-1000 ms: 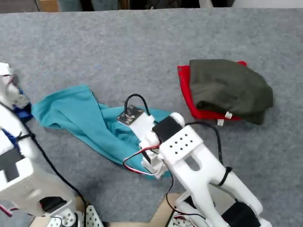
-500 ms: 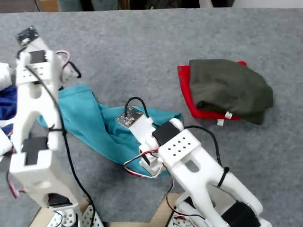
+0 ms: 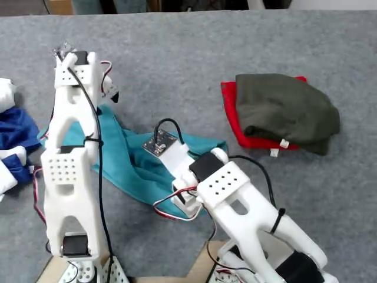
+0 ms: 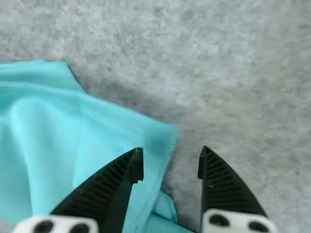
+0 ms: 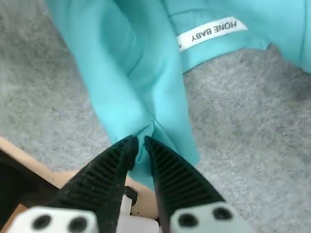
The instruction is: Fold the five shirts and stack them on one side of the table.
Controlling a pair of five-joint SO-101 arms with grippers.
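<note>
Across the tabletop (image 3: 235, 41) centre your teal shirt (image 3: 128, 164) lies rumpled; right end effector (image 5: 141, 143) pinches a thin fold, left end effector (image 4: 170, 163) gapes astride its corner. Close off-centre and that corner may slip out.

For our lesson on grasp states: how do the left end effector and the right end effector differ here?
The left end effector is open; the right end effector is shut on a fold of the teal shirt. The left end effector straddles the shirt's edge, one finger over the grey table; the right end effector holds cloth between both. Both have black ribbed fingers.
</note>
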